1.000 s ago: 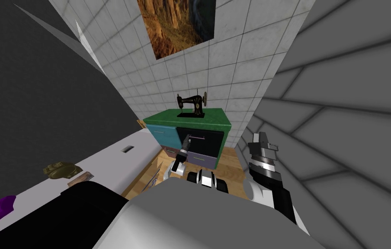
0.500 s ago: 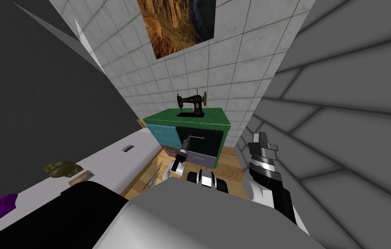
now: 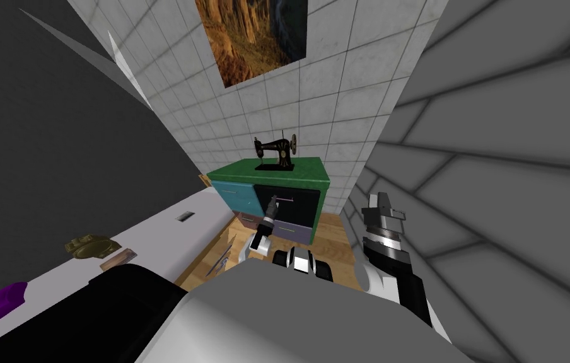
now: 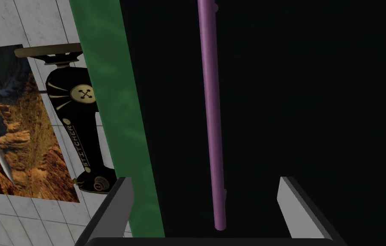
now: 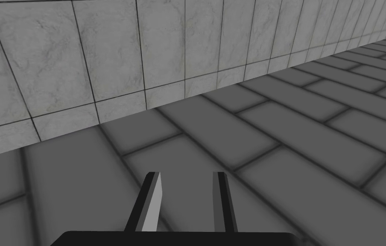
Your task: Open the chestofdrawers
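Little changed — slight own shift only; left gripper (image 4: 203, 181) spread astride thin purple bar handle (image 4: 208, 106), black drawer front (image 4: 299, 106) not yet pulled.

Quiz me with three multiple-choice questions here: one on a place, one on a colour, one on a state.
1. Where does the black sewing machine stand? A on the floor; B on the green-topped chest of drawers; C on the white counter.
2. What colour is the thin bar handle on the black drawer front? A purple; B yellow; C white.
3. How is the left end effector? A shut on the handle; B gripping the sewing machine; C open, fingers either side of the handle.
Answers: B, it sits on the green top; A, the left wrist view shows it purple; C, both fingers stand clear of the bar.
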